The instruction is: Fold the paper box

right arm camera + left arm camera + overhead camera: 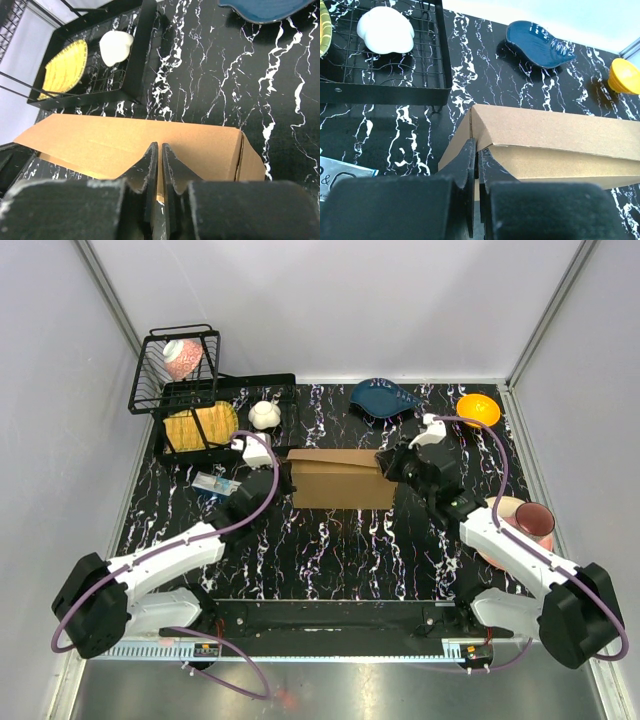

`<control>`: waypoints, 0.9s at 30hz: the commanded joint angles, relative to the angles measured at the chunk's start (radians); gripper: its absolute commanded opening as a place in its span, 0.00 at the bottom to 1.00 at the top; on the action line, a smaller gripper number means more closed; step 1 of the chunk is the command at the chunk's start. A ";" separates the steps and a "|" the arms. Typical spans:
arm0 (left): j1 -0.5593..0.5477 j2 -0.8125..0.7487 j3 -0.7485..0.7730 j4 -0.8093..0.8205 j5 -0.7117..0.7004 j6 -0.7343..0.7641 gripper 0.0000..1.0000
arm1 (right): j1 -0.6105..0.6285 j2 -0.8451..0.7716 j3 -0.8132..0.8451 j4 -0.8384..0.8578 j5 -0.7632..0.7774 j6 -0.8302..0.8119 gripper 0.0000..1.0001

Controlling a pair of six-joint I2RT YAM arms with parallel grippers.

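- A black, white-veined marble surface (330, 550) sits between pale grey walls, with two arms reaching in from its near edge.
- The paper box (340, 480), plain brown cardboard, lies lengthwise across the middle of the surface. It is partly folded, with a long panel sloping over its top.
- The left gripper (476, 146) is at the box's left end. Its fingers are pressed together at the corner where the panels meet; I cannot tell whether any cardboard is caught between them.
- The right gripper (160, 147) is at the box's right end. Its fingers are drawn in to a thin slit over the top panel, and a strip of cardboard shows in that slit.
- Just behind the left end stands a black wire rack (215, 390) holding a yellow plate (198, 426) and a white rounded piece (264, 415).
- A small printed packet (212, 483) lies left of the box.
- Behind the right end sit a dark blue dish (385, 398) and, farther right, an orange bowl (478, 408).
- A dark red cup (534, 520) stands near the right wall.
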 commanded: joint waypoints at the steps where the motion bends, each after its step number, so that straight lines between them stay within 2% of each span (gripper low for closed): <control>1: -0.003 0.050 -0.022 -0.437 0.019 0.030 0.05 | 0.001 0.042 -0.124 -0.135 -0.001 0.025 0.12; 3: -0.003 0.027 0.019 -0.484 0.010 0.039 0.14 | 0.001 0.037 -0.138 -0.138 0.019 0.026 0.12; 4: -0.003 0.017 0.047 -0.526 0.004 0.050 0.26 | 0.003 0.040 -0.139 -0.139 0.023 0.025 0.13; 7: -0.001 -0.035 0.105 -0.601 0.015 0.082 0.40 | 0.003 0.048 -0.126 -0.153 0.030 0.023 0.13; 8: -0.001 -0.058 0.122 -0.626 0.012 0.087 0.50 | 0.003 0.053 -0.119 -0.158 0.033 0.020 0.13; 11: 0.000 -0.099 0.196 -0.728 -0.025 0.113 0.62 | 0.003 0.070 -0.096 -0.176 0.037 0.019 0.13; 13: 0.005 -0.122 0.240 -0.791 -0.065 0.114 0.64 | 0.003 0.076 -0.083 -0.185 0.043 0.017 0.13; 17: 0.029 -0.206 0.285 -0.795 -0.088 0.108 0.68 | 0.001 0.079 -0.078 -0.189 0.049 0.013 0.13; 23: 0.060 -0.274 0.311 -0.626 -0.013 0.147 0.68 | 0.003 0.093 -0.070 -0.199 0.048 0.011 0.13; 27: 0.075 -0.243 0.369 -0.643 0.015 0.176 0.69 | 0.003 0.100 -0.075 -0.202 0.045 0.014 0.13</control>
